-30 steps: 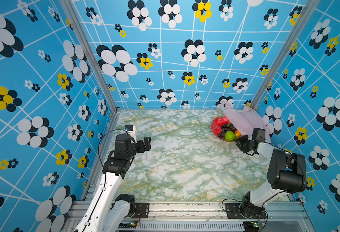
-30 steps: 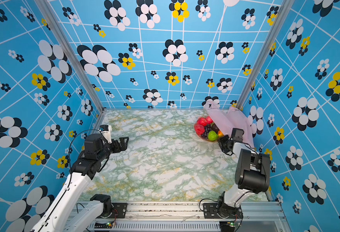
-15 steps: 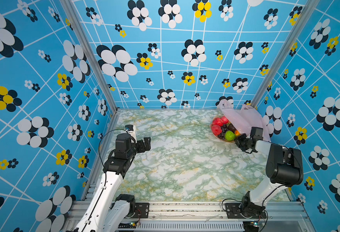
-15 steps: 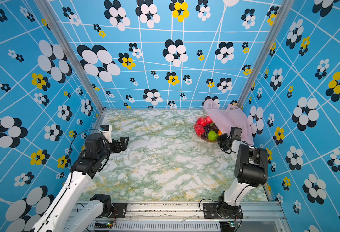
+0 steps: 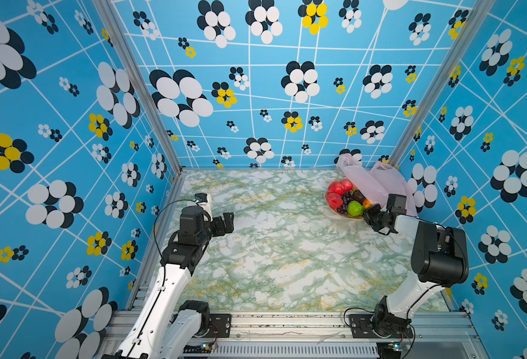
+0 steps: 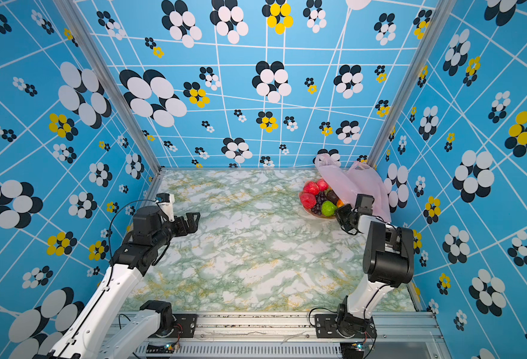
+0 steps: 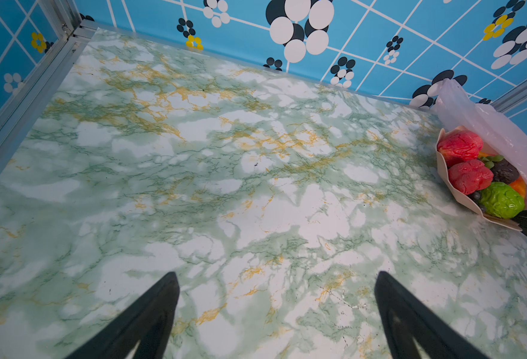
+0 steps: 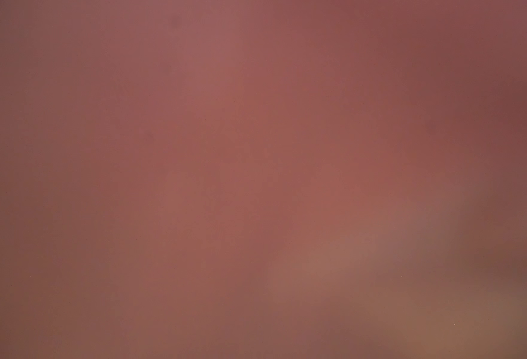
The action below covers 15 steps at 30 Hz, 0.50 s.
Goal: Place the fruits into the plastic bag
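Your right claw (image 5: 368,214) has its jaws together at the near-right edge of the peach-coloured scalloped bowl (image 5: 346,217). The bowl sits right of centre in both top views, toward the far right corner of the green-marbled tabletop (image 5: 287,248). You cannot tell what, if anything, the claw pinches. Its tips are lost between the bowl rim and the film, and the right wrist view is only a pinkish-red blur, which suggests something is lying against the lens.

The small toy fruits (image 5: 346,197) lie heaped in that bowl: bumpy red ones, a dark grape bunch, a maroon one and an orange-yellow one. The green round fruit (image 5: 355,207) is closest to the right claw, just left of its tips in the frame. The thin translucent pale-pink plastic bag (image 5: 377,183) slumps behind and to the right of the bowl and drapes over its far rim. Its long axis runs from the handles by the back wall down-frame toward the right arm's wrist. No open mouth shows.

The coming move turns on this: the fruit lies to the left of the right claw and the bag above and to its right, both touching it or just beside it. Your left claw (image 5: 228,220), jaws wide apart and empty, hovers over bare tabletop at the left of the frame, well apart from everything. The right arm is much the nearer.
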{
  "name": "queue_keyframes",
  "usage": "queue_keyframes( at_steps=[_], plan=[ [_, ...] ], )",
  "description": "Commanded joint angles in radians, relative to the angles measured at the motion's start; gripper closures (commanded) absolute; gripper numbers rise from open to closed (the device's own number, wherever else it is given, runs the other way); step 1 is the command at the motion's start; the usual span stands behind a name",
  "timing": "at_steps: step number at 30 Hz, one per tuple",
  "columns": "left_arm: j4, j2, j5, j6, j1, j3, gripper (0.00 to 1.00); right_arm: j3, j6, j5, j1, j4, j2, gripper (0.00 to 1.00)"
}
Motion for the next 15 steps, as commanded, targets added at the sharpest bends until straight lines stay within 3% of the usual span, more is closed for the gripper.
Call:
queue_keyframes(
  at_steps=[1,15],
  plan=[
    [-0.006,0.003,-0.008,0.017,-0.006,-0.008,0.01,-0.009,-0.009,0.002,0.013,-0.024,0.000,1.00],
    [-0.004,-0.003,0.001,0.014,-0.006,-0.010,0.01,-0.062,0.005,-0.076,0.094,-0.003,-0.059,1.00]
  ],
)
